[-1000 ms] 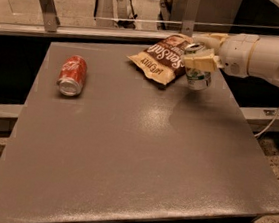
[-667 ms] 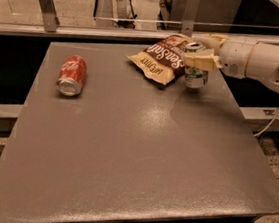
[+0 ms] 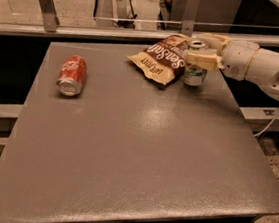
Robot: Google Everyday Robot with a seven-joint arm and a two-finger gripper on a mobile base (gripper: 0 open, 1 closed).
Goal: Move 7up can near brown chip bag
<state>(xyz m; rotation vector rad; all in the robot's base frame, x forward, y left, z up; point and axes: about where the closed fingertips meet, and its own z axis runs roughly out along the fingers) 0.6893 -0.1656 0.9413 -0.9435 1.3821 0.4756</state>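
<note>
The 7up can (image 3: 195, 72) is upright at the back right of the table, right beside the right edge of the brown chip bag (image 3: 160, 58). The bag lies flat with white lettering facing up. My gripper (image 3: 200, 51) reaches in from the right, its cream fingers (image 3: 204, 60) opening around the can's upper half. The can's base is at the table surface or just above it; I cannot tell which.
A red cola can (image 3: 72, 75) lies on its side at the left of the grey table (image 3: 139, 154). A metal rail with posts (image 3: 46, 5) runs behind the table's back edge. A white cable (image 3: 271, 123) hangs off to the right.
My gripper has carried the 7up can slightly left and farther back, closer to the chip bag. The bag and the red can have not moved.
</note>
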